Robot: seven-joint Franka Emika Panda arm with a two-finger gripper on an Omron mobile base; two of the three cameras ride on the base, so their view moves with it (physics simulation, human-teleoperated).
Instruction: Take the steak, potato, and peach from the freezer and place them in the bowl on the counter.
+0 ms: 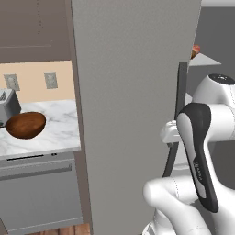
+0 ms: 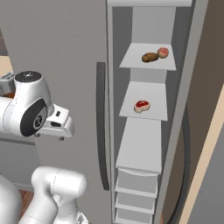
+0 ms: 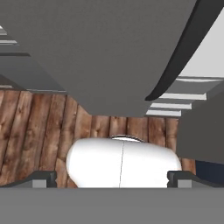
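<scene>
The freezer (image 2: 144,144) stands open, with the wide grey door (image 1: 128,114) beside it shut. On its top shelf the tan potato (image 2: 150,57) lies beside the red-orange peach (image 2: 163,52). A sliver of the peach (image 1: 196,50) peeks past the door's edge. One shelf lower rests the steak (image 2: 142,106). At the left, the dark wooden bowl (image 1: 25,125) sits on the marble counter (image 1: 59,124). My gripper (image 3: 111,179) is open with nothing between its fingertips (image 3: 43,178). It points down at the wood floor, in front of the door and well apart from the food.
A dark vertical handle (image 2: 101,127) runs down the door close to my hand. A toaster (image 1: 8,104) stands behind the bowl. Drawers (image 2: 135,197) fill the freezer's bottom. Grey cabinet fronts (image 1: 36,193) sit under the counter.
</scene>
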